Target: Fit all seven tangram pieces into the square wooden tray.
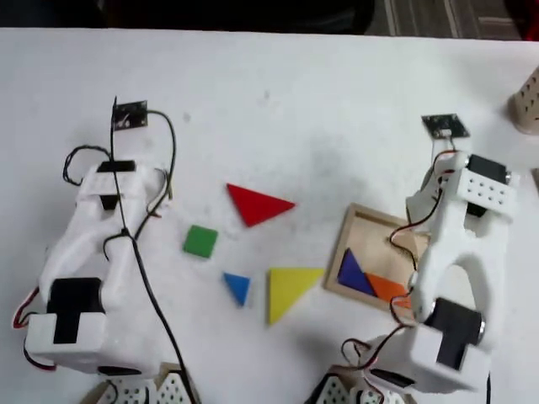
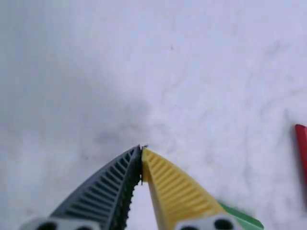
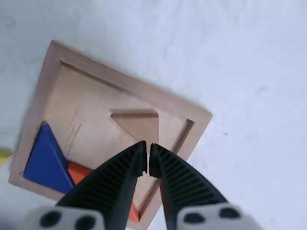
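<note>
The square wooden tray (image 1: 357, 219) lies under my right arm (image 1: 461, 240). A blue triangle (image 1: 354, 273) and an orange piece (image 1: 388, 289) lie in its near corner. In the right wrist view the right gripper (image 3: 147, 154) hangs shut and empty above the tray (image 3: 129, 79), over a wood-coloured triangle (image 3: 136, 123), with the blue triangle (image 3: 45, 155) and orange piece (image 3: 81, 173) beside it. Loose on the table are a red triangle (image 1: 258, 204), a green square (image 1: 200, 241), a small blue triangle (image 1: 237, 287) and a yellow triangle (image 1: 289, 288). My left gripper (image 2: 141, 149) is shut over bare table, with the green square (image 2: 242, 218) beside it.
The white table (image 1: 278, 109) has open room at the back and between the arms. A pale perforated object (image 1: 528, 103) stands at the far right edge. Cables run along the left arm (image 1: 101, 236). The red triangle's edge (image 2: 301, 146) shows in the left wrist view.
</note>
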Controlling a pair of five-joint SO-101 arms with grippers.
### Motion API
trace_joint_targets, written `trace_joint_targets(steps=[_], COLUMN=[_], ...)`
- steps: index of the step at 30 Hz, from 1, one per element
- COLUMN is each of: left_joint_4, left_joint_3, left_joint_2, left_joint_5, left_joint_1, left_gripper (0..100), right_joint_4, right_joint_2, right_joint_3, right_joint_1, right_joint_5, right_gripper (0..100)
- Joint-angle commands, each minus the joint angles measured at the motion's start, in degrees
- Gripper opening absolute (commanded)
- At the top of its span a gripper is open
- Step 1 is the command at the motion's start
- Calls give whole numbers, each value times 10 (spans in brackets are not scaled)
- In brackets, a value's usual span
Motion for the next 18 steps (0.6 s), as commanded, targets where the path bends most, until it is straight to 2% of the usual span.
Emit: trace_joint_targets(steps=[1, 6, 12, 18], left_joint_4=[-14, -20, -78, -79], left_joint_3=[1, 1, 33, 33], left_joint_2=[-29, -29, -30, -30], left_joint_5=[-4, -4, -4, -4], left_joint_1=[-5, -5, -4, -4], left_gripper=[23, 23, 23, 23], right_joint_4=[-46, -50, -48, -49], right_joint_2=[36, 90, 103, 102], right_joint_3=[4, 6, 37, 80], right_joint_1=[-4, -7, -7, -38], right_joint_5=[-6, -6, -2, -1], right_gripper=[17, 17, 17, 17])
